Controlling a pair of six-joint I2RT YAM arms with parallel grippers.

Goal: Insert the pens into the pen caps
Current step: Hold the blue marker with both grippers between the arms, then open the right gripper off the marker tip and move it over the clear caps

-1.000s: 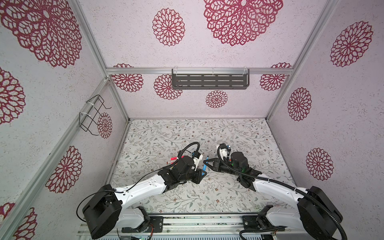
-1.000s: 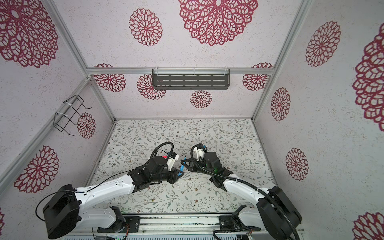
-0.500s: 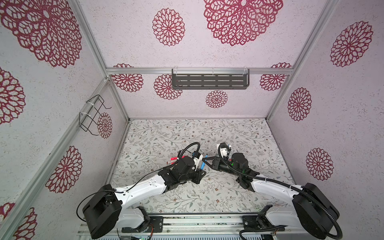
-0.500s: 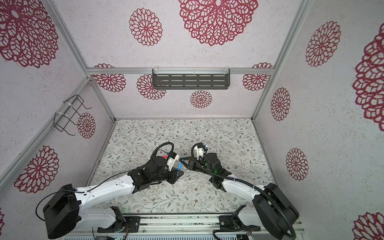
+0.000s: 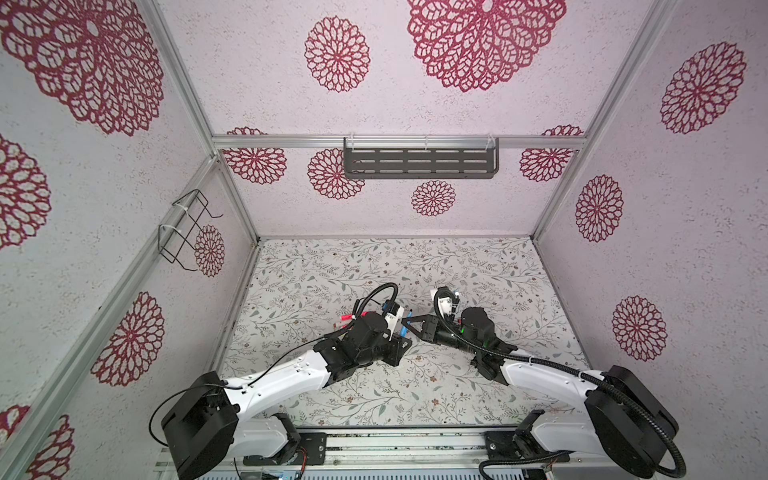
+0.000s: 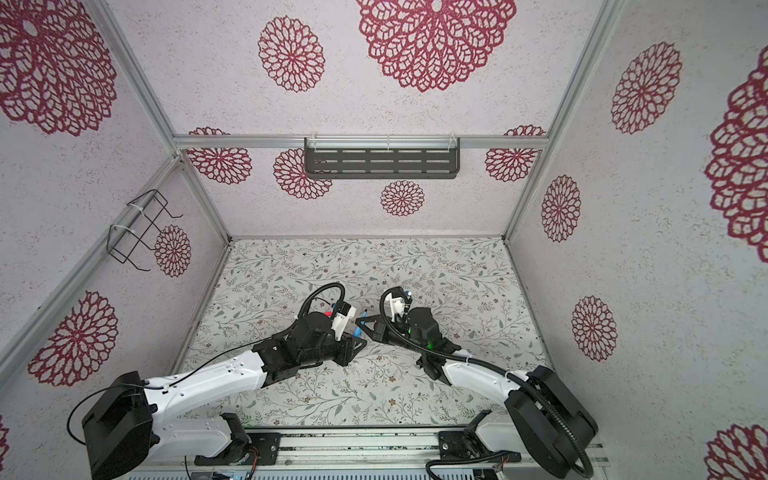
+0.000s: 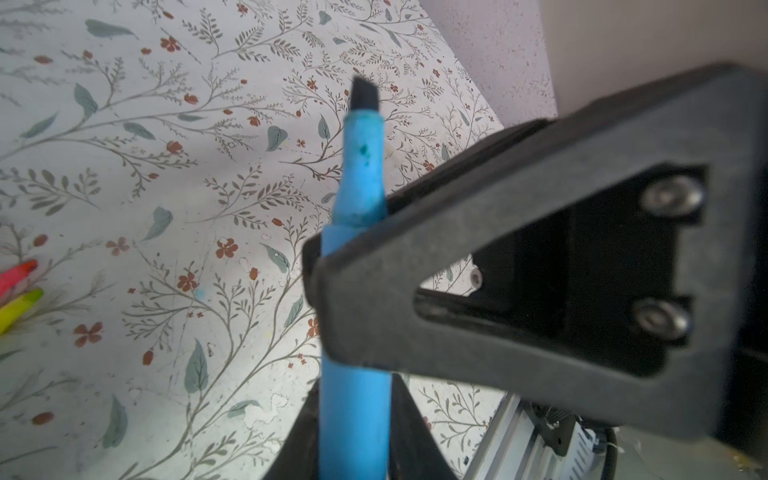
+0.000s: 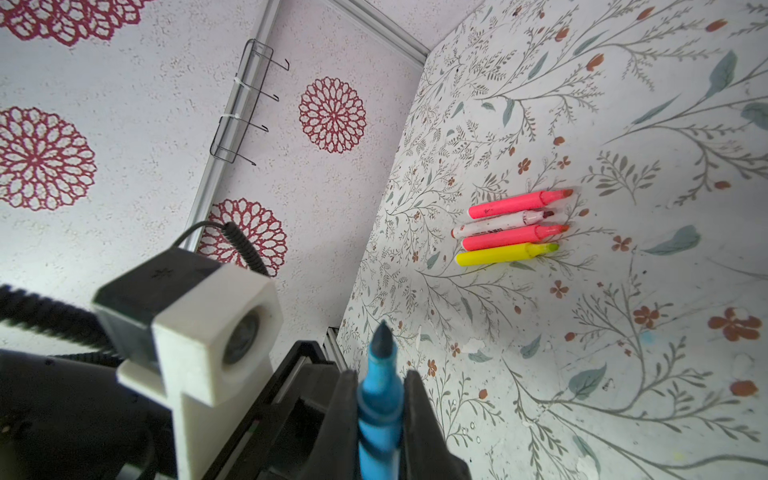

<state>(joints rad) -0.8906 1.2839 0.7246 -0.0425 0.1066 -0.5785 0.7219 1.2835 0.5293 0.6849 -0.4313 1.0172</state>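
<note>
The blue pen (image 8: 380,399) is held up off the surface (image 8: 623,332) by both arms at once. It hangs near the row of pens (image 8: 509,228), to the right of that row in both top views, where it shows only as a thin blue sliver (image 5: 405,328) between the two arms.

The left fingers (image 7: 409,440) are closed on the lower part of its barrel. The right fingers (image 8: 422,428) are clamped on the same pen closer to the nib, at the shoulder where the barrel narrows. The nib is dark and bare, and it sticks out past both grips.

The row of pens lies flat on the floral surface. It is made up of four pens side by side, each touching its neighbour: a pink pen (image 8: 515,203), a white pen (image 8: 494,223) with red ends, a red-pink pen (image 8: 509,236) and a yellow pen (image 8: 498,254). All four nibs are bare and point the same way.

In a top view the left arm covers most of the row, leaving just a bit of pink and red at its edge. The left wrist view catches only a pink tip and a yellow tip from the row.

The left arm's white and black camera block (image 8: 208,332) sits close beside the blue pen, on the side toward the row.
</note>
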